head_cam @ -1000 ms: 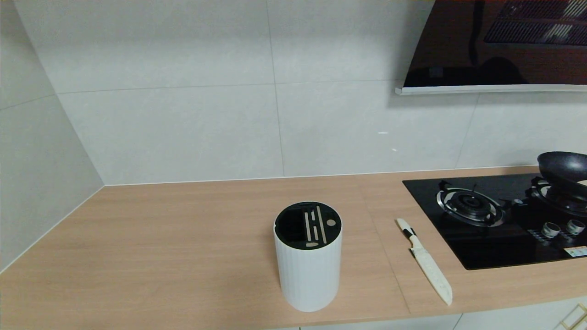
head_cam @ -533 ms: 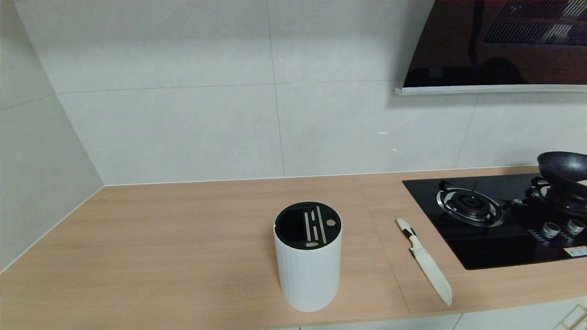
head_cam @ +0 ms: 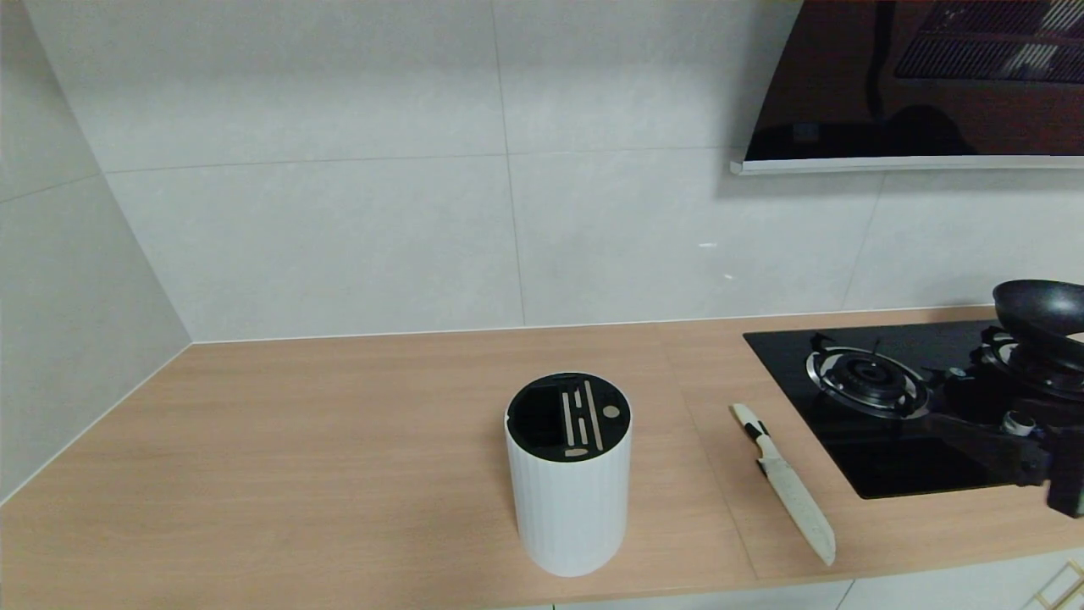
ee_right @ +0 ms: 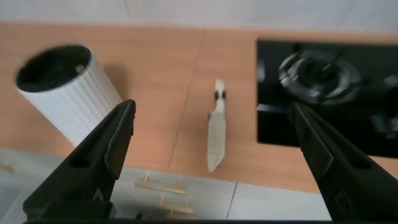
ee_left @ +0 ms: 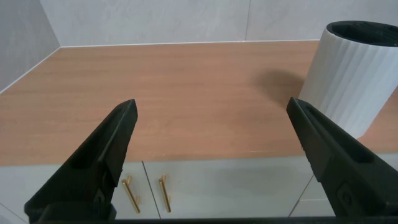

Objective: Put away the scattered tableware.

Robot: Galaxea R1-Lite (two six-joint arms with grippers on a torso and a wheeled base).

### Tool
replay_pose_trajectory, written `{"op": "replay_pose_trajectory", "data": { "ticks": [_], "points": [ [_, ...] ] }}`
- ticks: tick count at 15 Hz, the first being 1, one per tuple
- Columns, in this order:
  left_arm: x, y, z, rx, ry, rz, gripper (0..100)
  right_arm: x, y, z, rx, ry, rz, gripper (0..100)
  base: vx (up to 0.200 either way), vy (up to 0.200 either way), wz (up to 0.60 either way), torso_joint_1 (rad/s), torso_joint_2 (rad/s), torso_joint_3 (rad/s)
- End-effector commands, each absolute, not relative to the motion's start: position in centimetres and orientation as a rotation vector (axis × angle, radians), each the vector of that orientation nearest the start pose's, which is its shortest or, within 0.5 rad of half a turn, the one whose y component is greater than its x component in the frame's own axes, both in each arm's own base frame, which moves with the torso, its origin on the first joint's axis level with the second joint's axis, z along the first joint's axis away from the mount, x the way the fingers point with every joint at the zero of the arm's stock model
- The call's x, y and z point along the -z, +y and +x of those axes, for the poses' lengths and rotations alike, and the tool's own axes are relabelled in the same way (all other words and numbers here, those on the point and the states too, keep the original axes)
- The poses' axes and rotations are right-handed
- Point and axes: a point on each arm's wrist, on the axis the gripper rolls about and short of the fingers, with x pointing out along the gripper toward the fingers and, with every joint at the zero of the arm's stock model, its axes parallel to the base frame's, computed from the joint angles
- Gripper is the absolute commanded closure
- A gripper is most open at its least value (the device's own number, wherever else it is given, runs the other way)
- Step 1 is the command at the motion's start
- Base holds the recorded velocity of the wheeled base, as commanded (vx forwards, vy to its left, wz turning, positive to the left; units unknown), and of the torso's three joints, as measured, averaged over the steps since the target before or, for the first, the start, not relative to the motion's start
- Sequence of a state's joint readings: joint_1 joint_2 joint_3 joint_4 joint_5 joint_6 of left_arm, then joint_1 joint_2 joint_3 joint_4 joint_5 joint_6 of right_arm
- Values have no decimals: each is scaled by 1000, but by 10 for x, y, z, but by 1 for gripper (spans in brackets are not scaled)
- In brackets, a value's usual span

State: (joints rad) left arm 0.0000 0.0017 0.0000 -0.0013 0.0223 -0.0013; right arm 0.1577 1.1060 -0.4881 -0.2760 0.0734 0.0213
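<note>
Before the counter (head_cam: 339, 440) edge: left gripper (ee_left: 210, 106) and right gripper (ee_right: 211, 107), both spread wide, empty. Near that edge, white holder (head_cam: 569, 474) upright. Right of it, apart, knife (head_cam: 783, 483) flat between holder and hob (head_cam: 889, 457), handle farthest.

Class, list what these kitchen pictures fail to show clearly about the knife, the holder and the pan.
1. Holder: in the head view its large opening is dark, so what is inside cannot be told. In the left wrist view the picture's edge cuts it off.
2. Knife: in the head view it is too small to tell the cutting side.
3. Pan: the head view's right edge cuts it off.
</note>
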Motion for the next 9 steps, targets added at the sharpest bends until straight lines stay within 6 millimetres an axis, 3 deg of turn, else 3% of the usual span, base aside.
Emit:
{"op": "replay_pose_trajectory", "data": {
  "ticks": [1,9],
  "points": [
    [-76,1,-23,-23,0,-2,0,-160,41,199,-228,496,-14,0,0,0,0,0,0,0],
    [-76,1,-23,-23,0,-2,0,-93,52,259,-191,626,-41,0,0,0,0,0,0,0]
  ]
}}
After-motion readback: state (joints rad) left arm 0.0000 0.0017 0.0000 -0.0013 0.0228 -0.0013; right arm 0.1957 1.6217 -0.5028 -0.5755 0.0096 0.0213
